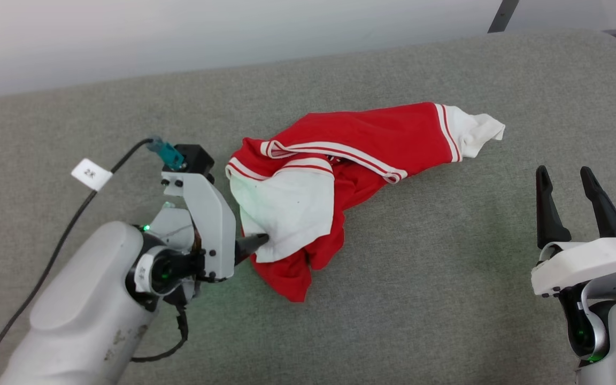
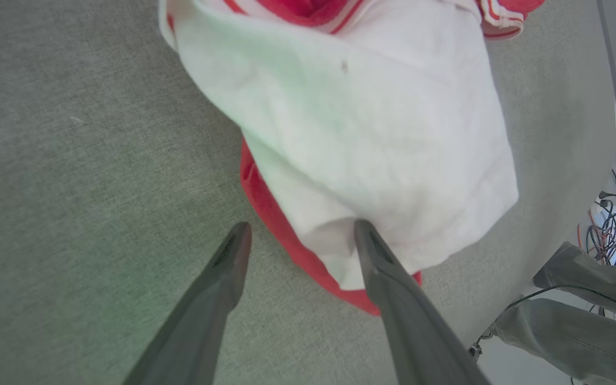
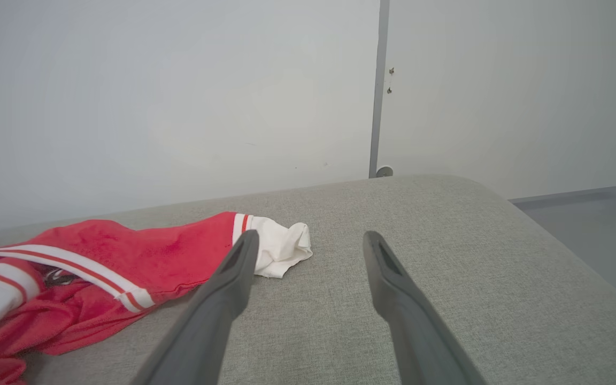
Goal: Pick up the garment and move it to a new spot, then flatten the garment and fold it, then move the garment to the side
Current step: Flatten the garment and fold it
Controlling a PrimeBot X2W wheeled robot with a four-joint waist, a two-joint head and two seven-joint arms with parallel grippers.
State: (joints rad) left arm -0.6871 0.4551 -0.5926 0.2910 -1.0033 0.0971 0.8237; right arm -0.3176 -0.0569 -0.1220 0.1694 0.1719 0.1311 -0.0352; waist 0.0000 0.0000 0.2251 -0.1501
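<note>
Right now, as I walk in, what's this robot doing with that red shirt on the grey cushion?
It appears to be going for the crumpled red jersey shirt lying on the grey padded surface. Its left hand is open at the near edge of the white sleeve, one finger touching the cloth, nothing pinched yet. Its right hand is open too, off to the side and apart from the shirt. The shirt is not yet lifted, flattened or folded.
</note>
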